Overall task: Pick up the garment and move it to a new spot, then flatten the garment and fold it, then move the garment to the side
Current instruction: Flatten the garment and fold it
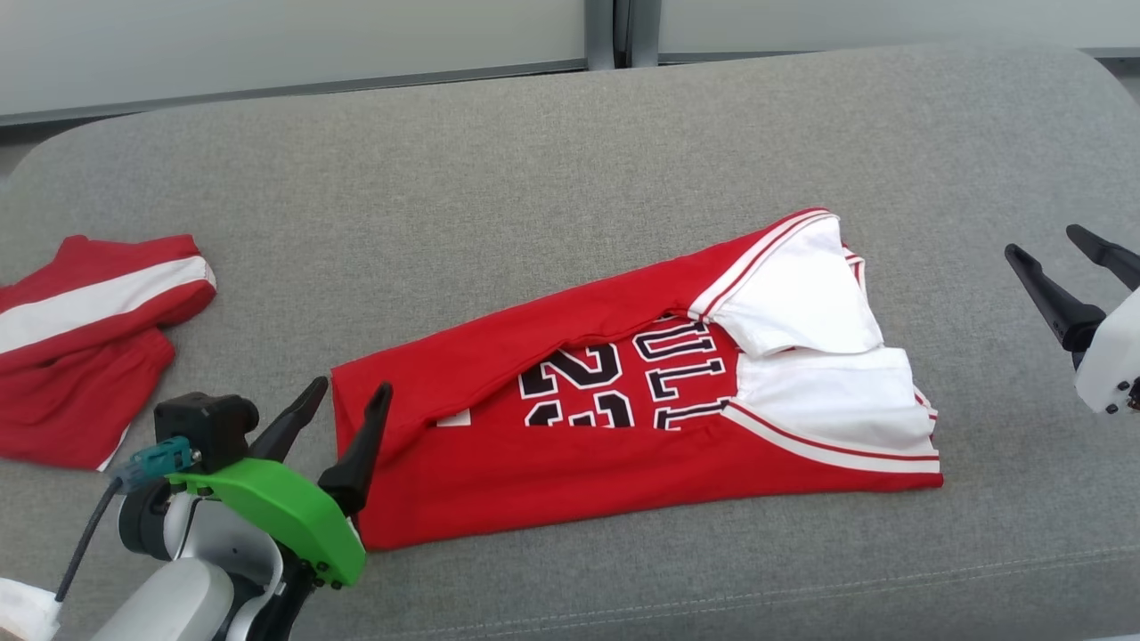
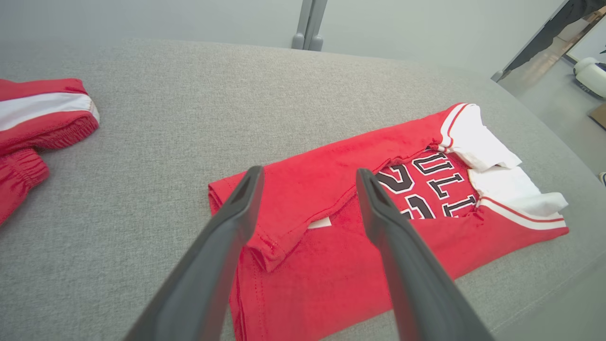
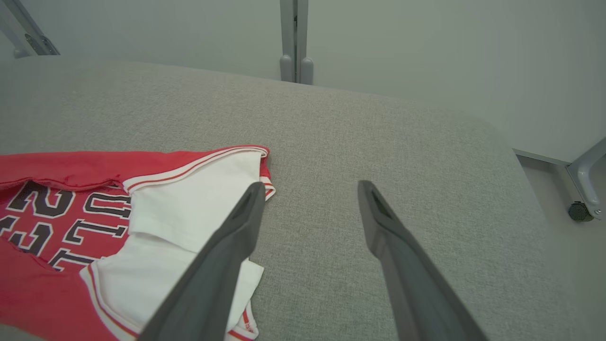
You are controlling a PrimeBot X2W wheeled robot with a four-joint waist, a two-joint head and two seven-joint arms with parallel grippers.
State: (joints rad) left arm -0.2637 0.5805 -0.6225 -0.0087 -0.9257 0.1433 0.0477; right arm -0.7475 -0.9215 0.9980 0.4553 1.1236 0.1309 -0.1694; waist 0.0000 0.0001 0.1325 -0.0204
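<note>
place: likely lab | evidence: plain partition panels (image 3: pixel 426 47), castered metal frame (image 3: pixel 585 182), grey padded bench (image 1: pixel 534 178)

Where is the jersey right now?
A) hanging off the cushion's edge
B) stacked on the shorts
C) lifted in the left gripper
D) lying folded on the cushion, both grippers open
D: the jersey lies on the cushion with its sides folded in, and the left gripper and right gripper stand open, holding nothing.

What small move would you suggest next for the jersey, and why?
Probably lower the left gripper and grip the jersey at its hem end: its long sides lie folded in, leaving a long strip to halve, and the gripper hangs open right there.
</note>
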